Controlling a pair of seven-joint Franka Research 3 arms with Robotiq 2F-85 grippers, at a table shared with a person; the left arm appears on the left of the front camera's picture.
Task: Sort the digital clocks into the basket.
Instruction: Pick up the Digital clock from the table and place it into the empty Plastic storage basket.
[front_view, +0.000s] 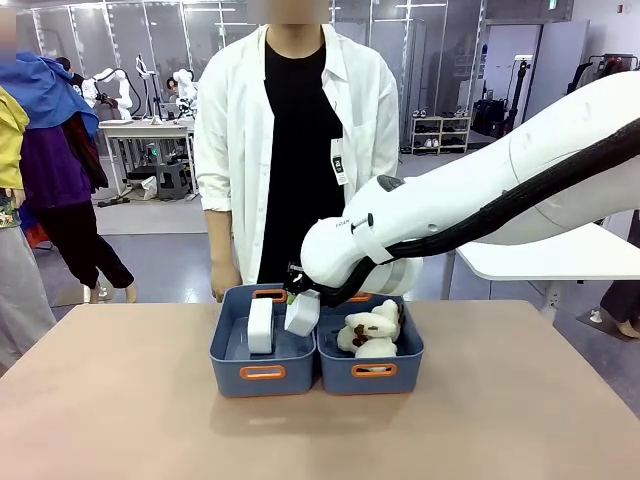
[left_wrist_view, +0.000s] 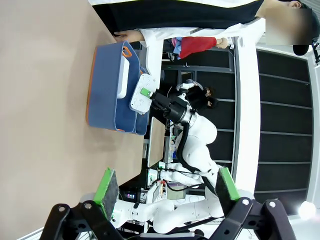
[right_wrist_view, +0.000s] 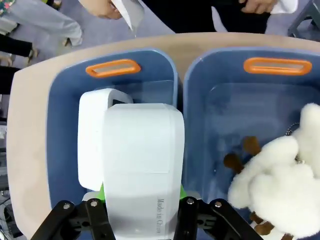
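Note:
Two slate-blue bins stand side by side mid-table. One white digital clock (front_view: 260, 325) stands on edge inside the left basket (front_view: 232, 352). My right gripper (front_view: 297, 289) is shut on the second digital clock (front_view: 302, 314), which hangs tilted over that basket's right side, close to the divide between the bins. In the right wrist view the held clock (right_wrist_view: 142, 160) sits between my fingers just above the standing clock (right_wrist_view: 91, 140) and the basket's wall (right_wrist_view: 56, 125). My left gripper (left_wrist_view: 165, 186) is open and holds nothing, far from the basket (left_wrist_view: 102, 90).
The right bin (front_view: 372, 372) holds fluffy cream-and-brown plush toys (front_view: 372, 333). A person in a white coat stands at the far edge, one hand (front_view: 222, 285) hanging just behind the left basket. Bare tabletop (front_view: 120, 410) lies all around the bins.

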